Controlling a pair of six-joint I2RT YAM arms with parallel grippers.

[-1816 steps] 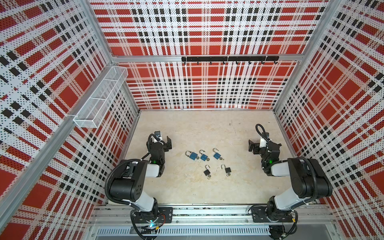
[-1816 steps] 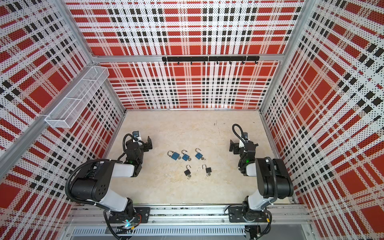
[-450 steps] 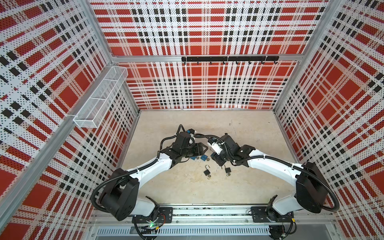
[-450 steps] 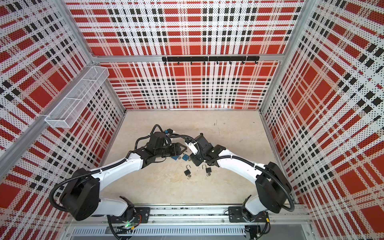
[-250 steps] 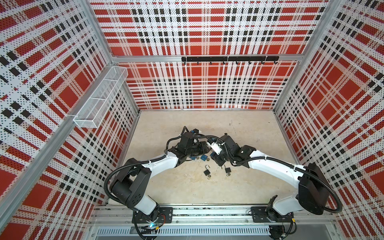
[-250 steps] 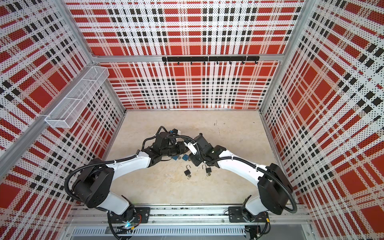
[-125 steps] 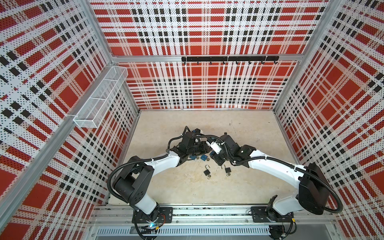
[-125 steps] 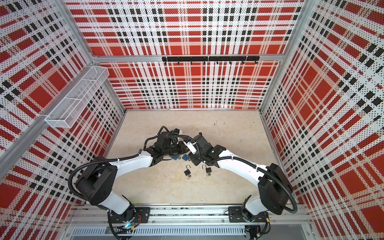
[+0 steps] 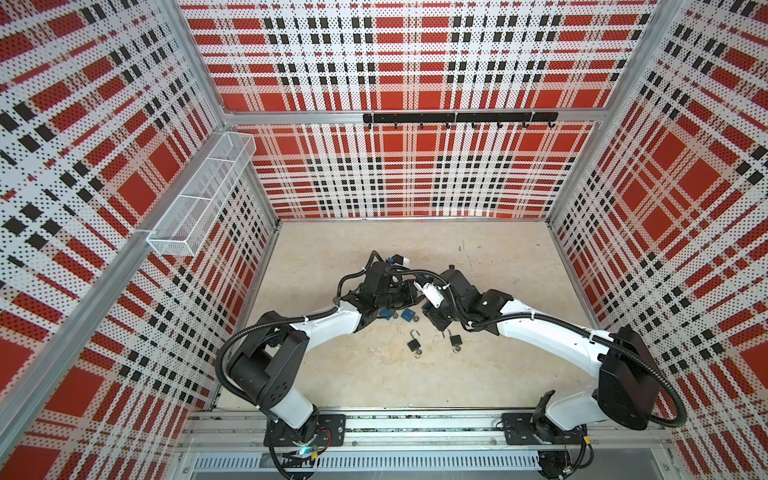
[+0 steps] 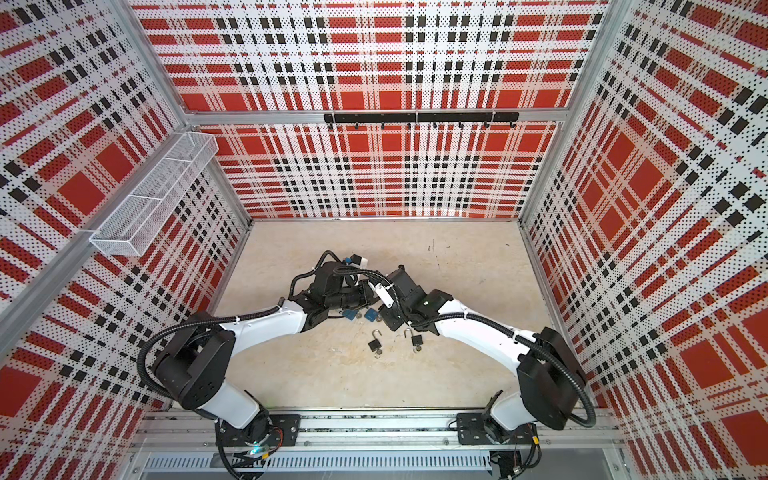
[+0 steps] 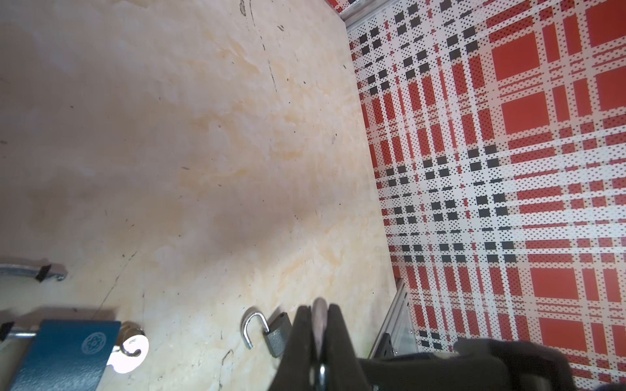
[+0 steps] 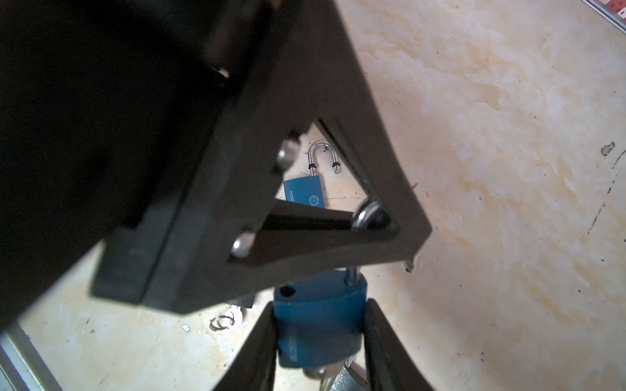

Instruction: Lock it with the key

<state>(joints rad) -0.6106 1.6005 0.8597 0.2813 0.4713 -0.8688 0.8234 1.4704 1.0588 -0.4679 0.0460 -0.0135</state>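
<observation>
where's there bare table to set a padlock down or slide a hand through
Bare: the beige tabletop strip along the red plaid back wall, and the strip between the two small black padlocks and the aluminium front rail. Crowded: the middle, where the left hand meets the right hand gripping a blue padlock, beside two other blue padlocks.

the right gripper [image 12: 320, 338] pinches a blue padlock [image 12: 318, 304] between its two dark fingers; its steel shackle [image 12: 367, 211] rises into the left gripper [image 12: 389, 233], whose black triangular frame looms across; through the frame's opening a second blue padlock [image 12: 305, 194] lies unlatched on the beige floor [image 12: 491, 152]
</observation>
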